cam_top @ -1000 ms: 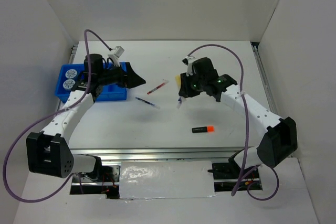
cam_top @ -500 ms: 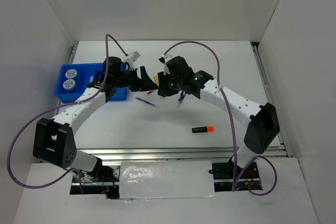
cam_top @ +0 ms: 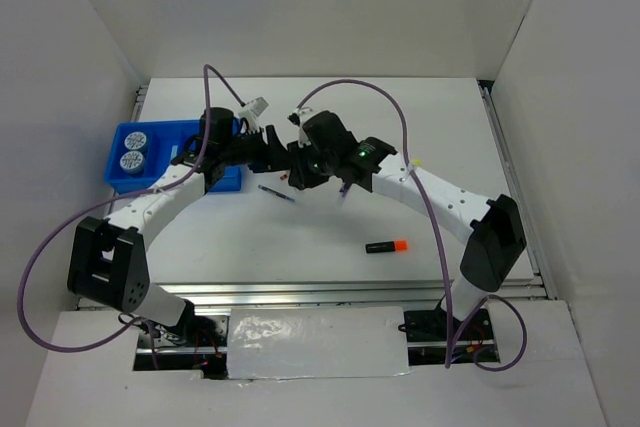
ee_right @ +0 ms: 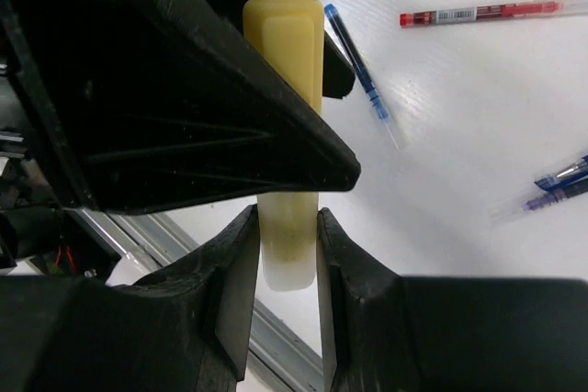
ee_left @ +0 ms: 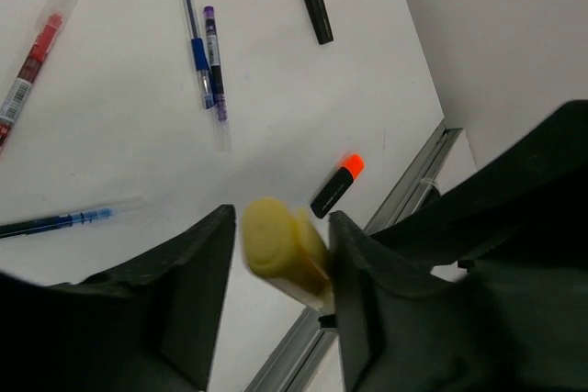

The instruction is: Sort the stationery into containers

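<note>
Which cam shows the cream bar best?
Right wrist: the cream bar runs lengthwise, pinched by the right gripper. Left wrist shows one end inside the left gripper. In top external the grippers hide it.

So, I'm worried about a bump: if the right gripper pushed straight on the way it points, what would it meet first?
Most likely the left gripper: its jaws straddle the far end of the cream bar held by the right gripper, facing it head-on. The gap is unclear.
</note>
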{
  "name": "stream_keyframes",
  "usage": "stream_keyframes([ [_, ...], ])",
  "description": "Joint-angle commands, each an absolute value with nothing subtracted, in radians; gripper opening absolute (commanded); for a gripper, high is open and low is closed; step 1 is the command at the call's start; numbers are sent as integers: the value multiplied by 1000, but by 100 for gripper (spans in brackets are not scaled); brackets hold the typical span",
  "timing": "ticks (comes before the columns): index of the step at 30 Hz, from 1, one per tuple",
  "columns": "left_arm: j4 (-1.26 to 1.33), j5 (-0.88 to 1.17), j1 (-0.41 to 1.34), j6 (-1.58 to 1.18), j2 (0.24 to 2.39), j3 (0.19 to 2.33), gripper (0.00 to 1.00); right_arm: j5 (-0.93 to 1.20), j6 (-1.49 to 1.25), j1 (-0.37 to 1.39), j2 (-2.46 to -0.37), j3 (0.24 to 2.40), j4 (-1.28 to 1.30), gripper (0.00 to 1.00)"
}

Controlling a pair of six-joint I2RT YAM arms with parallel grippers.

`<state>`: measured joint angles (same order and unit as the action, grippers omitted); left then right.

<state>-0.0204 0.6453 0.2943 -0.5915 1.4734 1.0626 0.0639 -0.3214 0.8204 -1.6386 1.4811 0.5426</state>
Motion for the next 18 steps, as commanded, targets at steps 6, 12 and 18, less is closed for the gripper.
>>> stream_keyframes([
  [6,-56,667,264,-514,1442,1094,33,51,-337,813,-1643,1532,540,8],
  [12,-276,698,89,-320,1477,1184,8,107,-327,732,-1565,1436,517,45],
  [18,-574,479,-96,-31,1529,1374,0,117,-246,631,-1490,1346,517,53],
])
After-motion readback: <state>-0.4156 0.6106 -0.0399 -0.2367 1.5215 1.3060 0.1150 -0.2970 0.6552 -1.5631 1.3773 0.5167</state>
